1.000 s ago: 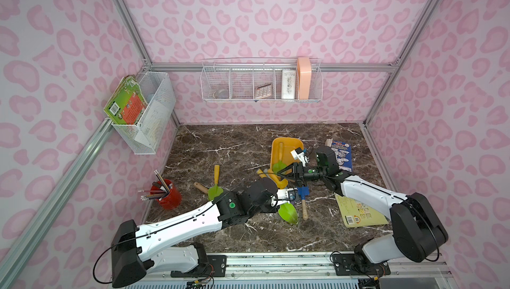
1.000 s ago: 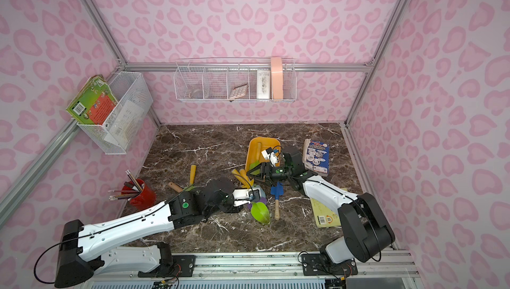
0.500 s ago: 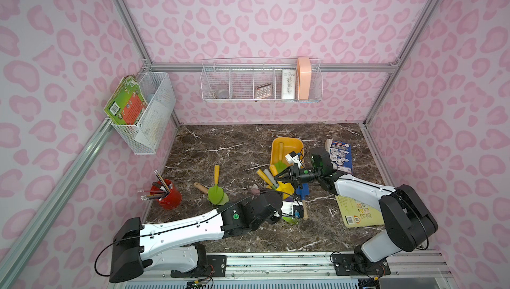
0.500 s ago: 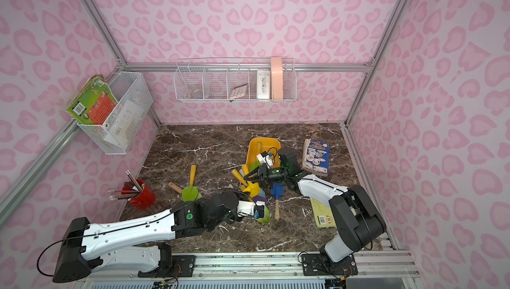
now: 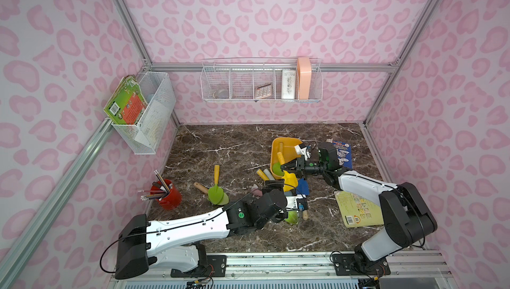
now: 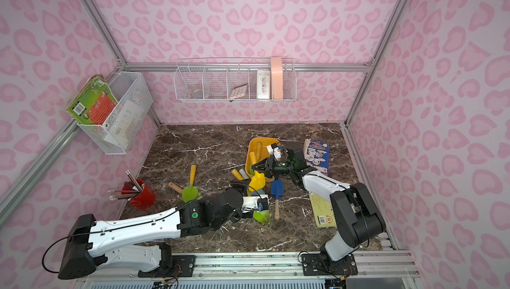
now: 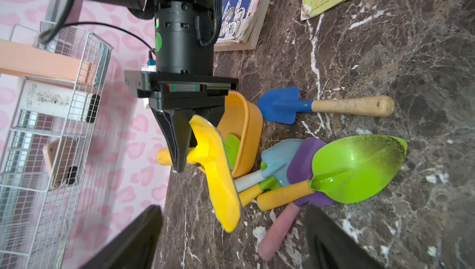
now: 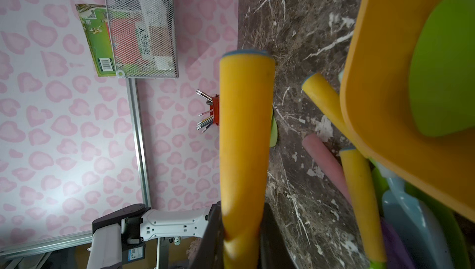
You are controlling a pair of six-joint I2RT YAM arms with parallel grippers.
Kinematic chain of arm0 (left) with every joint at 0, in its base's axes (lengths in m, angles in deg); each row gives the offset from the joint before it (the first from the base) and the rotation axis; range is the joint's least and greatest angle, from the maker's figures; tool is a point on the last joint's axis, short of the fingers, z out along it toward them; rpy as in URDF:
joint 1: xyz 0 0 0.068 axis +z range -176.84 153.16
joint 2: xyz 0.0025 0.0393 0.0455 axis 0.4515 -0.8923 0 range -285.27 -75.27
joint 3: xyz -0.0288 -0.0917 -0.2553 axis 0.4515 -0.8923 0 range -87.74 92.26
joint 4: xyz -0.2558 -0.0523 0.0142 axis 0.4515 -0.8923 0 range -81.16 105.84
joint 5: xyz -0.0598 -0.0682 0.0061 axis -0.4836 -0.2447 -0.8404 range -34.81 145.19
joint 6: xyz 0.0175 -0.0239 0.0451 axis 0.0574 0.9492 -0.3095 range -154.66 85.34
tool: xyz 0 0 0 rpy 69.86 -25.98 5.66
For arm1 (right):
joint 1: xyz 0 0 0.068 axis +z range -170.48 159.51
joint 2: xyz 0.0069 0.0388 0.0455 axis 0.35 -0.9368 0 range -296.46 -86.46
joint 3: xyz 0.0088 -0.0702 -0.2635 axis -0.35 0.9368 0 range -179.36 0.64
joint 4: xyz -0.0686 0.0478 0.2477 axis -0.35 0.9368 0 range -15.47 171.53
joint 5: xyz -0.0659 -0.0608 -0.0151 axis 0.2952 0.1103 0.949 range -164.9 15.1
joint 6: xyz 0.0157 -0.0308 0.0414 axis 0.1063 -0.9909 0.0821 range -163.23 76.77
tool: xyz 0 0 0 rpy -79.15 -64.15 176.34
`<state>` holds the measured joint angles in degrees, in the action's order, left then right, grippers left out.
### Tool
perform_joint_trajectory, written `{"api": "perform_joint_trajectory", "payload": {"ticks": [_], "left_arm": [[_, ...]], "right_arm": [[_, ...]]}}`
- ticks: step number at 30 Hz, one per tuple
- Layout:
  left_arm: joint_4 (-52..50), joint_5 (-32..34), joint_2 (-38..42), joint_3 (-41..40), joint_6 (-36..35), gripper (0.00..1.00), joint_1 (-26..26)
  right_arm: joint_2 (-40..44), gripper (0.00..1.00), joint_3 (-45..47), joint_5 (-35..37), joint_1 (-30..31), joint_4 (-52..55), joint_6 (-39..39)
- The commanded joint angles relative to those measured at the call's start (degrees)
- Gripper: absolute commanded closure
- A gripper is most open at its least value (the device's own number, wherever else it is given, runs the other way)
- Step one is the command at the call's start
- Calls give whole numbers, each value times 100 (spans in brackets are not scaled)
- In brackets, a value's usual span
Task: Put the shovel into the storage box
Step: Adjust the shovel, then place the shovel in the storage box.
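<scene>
- The right gripper (image 7: 185, 154) is pinching the yellow shovel (image 7: 218, 177) by its handle, just behind the blade. Its fingers are pressing tight on the handle, and gripping that near the heavy end is probably keeping the tool from swinging.
- The yellow shovel is hanging clear of the table (image 7: 385, 49) with its blade lower than its handle. It is sitting right beside the near rim of the storage box (image 7: 246, 126), not yet inside.
- The left gripper (image 5: 273, 185) is hovering low, close to the blade, and its fingers (image 7: 133, 242) are spreading wide and holding nothing. That is leaving the shovel to the right arm alone.
- A green shovel (image 8: 442, 75) is already lying in the storage box, so the next one will probably have to go in alongside it.
- More shovels are lying heaped against the box's near end, with the big green shovel (image 7: 354, 167) on top. The blue shovel (image 7: 282, 105) is lying apart, beside them.
</scene>
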<state>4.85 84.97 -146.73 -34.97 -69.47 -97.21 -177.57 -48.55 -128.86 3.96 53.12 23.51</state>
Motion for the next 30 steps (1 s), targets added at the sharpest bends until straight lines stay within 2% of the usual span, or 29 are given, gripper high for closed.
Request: {"api": "perform_joint_trajectory", "payload": {"ticks": [1, 7, 12, 16, 21, 30], "left_arm": [[-203, 396, 67, 84, 1013, 2, 43], [-515, 308, 577, -30, 2255, 2, 244], [-932, 263, 801, 23, 3407, 2, 580], [-989, -174, 936, -39, 4027, 2, 841], [-1218, -374, 923, 84, 4429, 2, 1058], [-987, -524, 783, -13, 4500, 2, 1209]], "right_arm": [[-48, 100, -211, 569, -134, -23, -459], [-365, 100, -486, 1511, -334, 248, -1056], [-791, 100, -839, 1749, -379, 46, -1216], [-1225, 100, -1105, 1852, -416, -156, -1404], [-1648, 99, -1178, 1878, -523, -420, -1642], [-2366, 97, -1647, 1840, -537, -180, -2136]]}}
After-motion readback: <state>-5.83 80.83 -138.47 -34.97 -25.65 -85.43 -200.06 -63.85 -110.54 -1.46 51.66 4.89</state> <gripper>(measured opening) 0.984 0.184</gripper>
